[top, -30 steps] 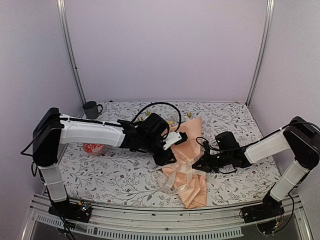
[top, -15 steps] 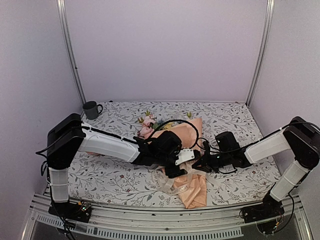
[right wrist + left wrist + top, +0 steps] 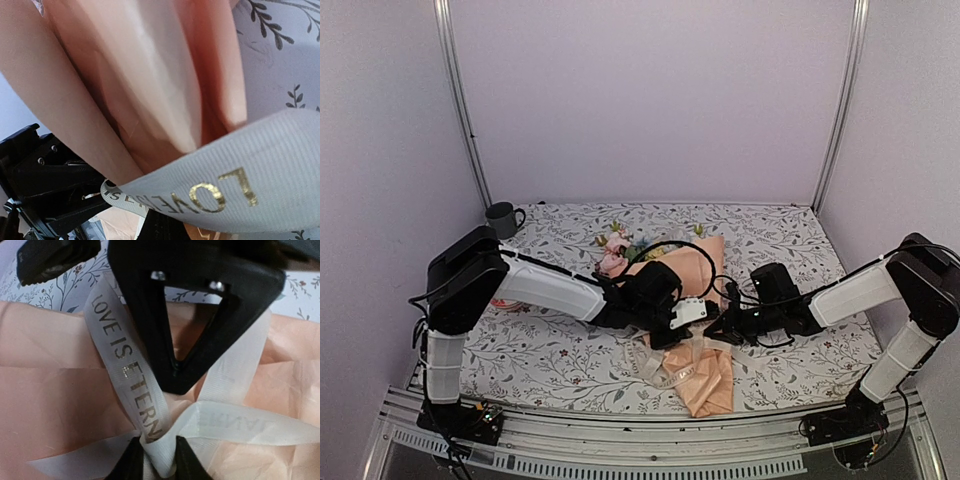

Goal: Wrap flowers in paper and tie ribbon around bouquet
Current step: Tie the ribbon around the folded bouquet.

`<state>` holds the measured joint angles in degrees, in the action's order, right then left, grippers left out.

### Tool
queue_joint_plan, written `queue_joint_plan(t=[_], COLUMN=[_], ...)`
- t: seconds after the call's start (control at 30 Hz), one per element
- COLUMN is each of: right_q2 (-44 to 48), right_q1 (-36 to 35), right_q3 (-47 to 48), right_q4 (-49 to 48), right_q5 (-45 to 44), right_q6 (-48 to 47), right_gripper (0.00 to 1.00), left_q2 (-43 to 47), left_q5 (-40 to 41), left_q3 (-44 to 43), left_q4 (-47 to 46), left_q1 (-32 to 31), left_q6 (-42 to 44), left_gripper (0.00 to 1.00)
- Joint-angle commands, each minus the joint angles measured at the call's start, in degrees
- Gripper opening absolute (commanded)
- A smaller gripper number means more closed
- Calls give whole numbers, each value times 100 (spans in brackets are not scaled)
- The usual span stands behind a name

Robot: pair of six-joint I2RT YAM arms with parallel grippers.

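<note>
Left gripper (image 3: 159, 464) pinches a fold of the ribbon (image 3: 117, 347) between its fingertips, low over the paper (image 3: 50, 405). Right gripper (image 3: 175, 381), jaws together, nips the same ribbon just beyond it. Gold letters on the strip read LOVE IS ETERN. Wrapped flowers (image 3: 614, 250) lie mid-way across the table (image 3: 550, 360), blooms toward the far side, ribbon ends trailing over the paper's near end.

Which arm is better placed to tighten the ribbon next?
Probably left: the left gripper pinches the ribbon right at its crossing over the paper; the right gripper holds one strand alongside.
</note>
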<state>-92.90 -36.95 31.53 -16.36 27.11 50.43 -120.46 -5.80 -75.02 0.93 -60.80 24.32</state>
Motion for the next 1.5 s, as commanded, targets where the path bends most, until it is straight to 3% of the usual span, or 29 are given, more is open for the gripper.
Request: queue_joint_plan(t=[0.0, 0.13, 0.4, 0.73, 0.9, 1.07, 1.33, 1.47], right_q2=[36, 76, 70, 209, 260, 311, 455, 730], right_q1=[45, 47, 56, 86, 92, 90, 92, 91], right_q3=[-7, -47, -91, -181, -236, -216, -262, -196], right_q4=[26, 28, 28, 36, 58, 67, 152, 548], right_q5=[20, -4, -33, -132, -180, -206, -284, -532], right_q6=[15, 17, 10, 70, 84, 122, 177, 102], right_gripper=[0, 0, 0, 0, 0, 0, 0, 8], left_q2=[79, 252, 1026, 1200, 864, -19, -534, -638], left_q5=[-203, -506, -1868, -3766, -3897, -3823, -3568, -3629], left_q3=[-94, -81, 441, 913, 1146, 845, 416, 383], left_q4=[235, 245, -495, -1855, -2641, -2502, -1945, -1947], left_q1=[60, 85, 287, 678, 1024, 1433, 1539, 1595], left_q6=[-179, -331, -858, -2767, -3833, -4747, -4986, -5053], left_gripper=[11, 0, 0, 0, 0, 0, 0, 0])
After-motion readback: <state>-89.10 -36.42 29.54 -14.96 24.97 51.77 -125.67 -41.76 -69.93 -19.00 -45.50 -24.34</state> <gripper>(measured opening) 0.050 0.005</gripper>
